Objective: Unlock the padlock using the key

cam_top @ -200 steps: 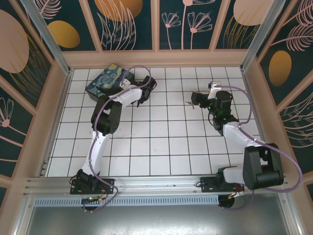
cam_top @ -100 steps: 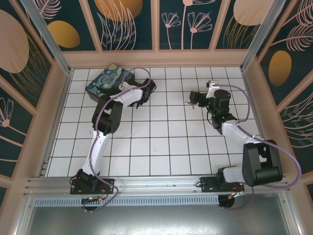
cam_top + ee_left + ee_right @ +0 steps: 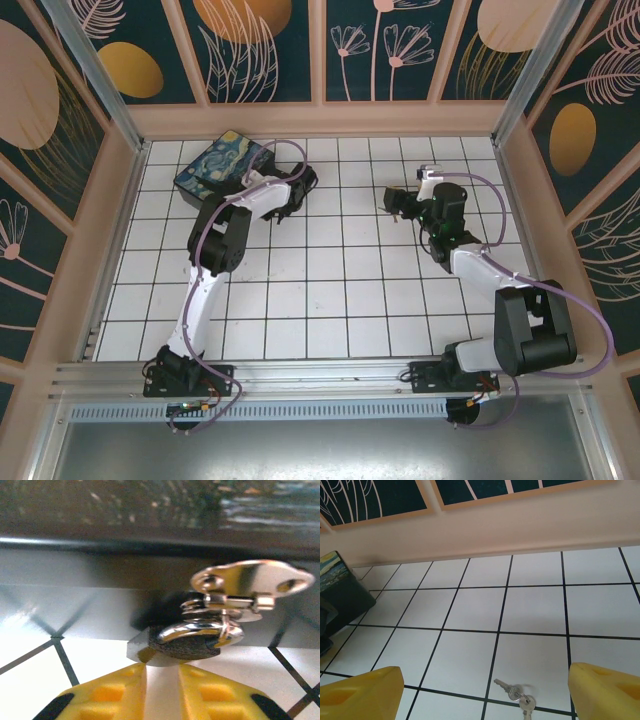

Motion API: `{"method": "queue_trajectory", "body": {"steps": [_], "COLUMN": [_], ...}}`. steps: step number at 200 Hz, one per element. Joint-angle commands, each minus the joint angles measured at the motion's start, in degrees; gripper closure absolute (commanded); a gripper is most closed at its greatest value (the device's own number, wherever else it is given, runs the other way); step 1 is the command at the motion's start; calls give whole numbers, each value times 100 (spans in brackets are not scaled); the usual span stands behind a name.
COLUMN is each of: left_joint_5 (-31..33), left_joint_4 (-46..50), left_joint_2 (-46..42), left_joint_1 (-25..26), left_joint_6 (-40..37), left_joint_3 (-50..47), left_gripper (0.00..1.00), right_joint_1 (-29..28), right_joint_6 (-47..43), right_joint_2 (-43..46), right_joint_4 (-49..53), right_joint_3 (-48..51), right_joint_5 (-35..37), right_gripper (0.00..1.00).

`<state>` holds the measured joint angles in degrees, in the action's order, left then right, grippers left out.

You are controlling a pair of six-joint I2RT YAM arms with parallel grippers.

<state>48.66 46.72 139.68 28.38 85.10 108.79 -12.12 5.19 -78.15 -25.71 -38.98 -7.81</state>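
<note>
- White tiled floor point(image 3: 330, 290) with a black grid, boxed in by peach walls point(image 3: 320, 120) with dark teal flower panels.
- A black box point(image 3: 222, 165) with a swirly blue and yellow lid sits in the far left corner of the floor.
- The left arm reaches up that way, and the left gripper point(image 3: 303, 183) is just off the box's right side.
- In the left wrist view the padlock point(image 3: 185, 642) is right at the tips of the yellow fingers point(image 3: 115, 690). It has a dark body and a shiny shackle, and it's up against the box's dark wall.
- A silvery metal tab point(image 3: 250, 587) sits just above the padlock. I can't say if the shackle goes through it.
- The left fingers are nearly together with a thin gap. The padlock's edge touches the tips, but I honestly can't tell if it's pinched.
- The right gripper point(image 3: 393, 200) hangs over the far right part of the floor, well away from the box.
- Its jaws are spread wide and hold nothing.
- The key point(image 3: 515, 692) lies flat on a tile between those two fingers, on a little ring with a second one, and nothing touches it.
</note>
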Motion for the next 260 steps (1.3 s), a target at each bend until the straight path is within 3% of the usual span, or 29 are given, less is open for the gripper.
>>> {"method": "queue_trajectory", "body": {"steps": [1,67,93,120,133,148,164,190,224,238,260], "left_joint_5": [266,270,355,313,63,-707,-1088,-1819,-2454,-3171,-3530], "left_joint_4": [125,-96,-126,-425,-1064,-2001,-1935,-1844,-1765,-1860,-1294], "left_joint_2": [-29,-216,-347,-742,-1163,-1886,-2334,-2353,-1462,-982,-13], "left_joint_1": [-127,20,121,265,349,287,-46,-1208,-2344,-2724,-3060], "left_joint_6": [-4,-324,-403,-893,-1782,-2772,-3238,-4195,-4652,-4590,-4631], "left_joint_3": [190,-25,-254,-565,-856,-1376,-1277,-582,625,1072,2559], "left_gripper": [81,93,93,77,65,49,38,28,23,24,25], "right_joint_1": [-59,-89,-125,-145,-150,-225,-368,-798,-1392,-1657,-2127], "right_joint_6": [-106,-54,-53,-84,-114,-145,-122,-156,-108,-97,-81], "right_joint_2": [185,122,98,118,118,55,-110,-290,-476,-532,-590], "right_joint_4": [-139,-200,-191,-137,-80,194,617,701,681,761,913], "right_joint_3": [-58,-22,-38,-55,-110,-331,-696,-889,-1001,-1073,-1161], "right_joint_5": [24,-1,8,16,78,107,62,34,-9,-42,-57], "right_gripper": [14,15,14,14,14,14,14,15,16,16,16]}}
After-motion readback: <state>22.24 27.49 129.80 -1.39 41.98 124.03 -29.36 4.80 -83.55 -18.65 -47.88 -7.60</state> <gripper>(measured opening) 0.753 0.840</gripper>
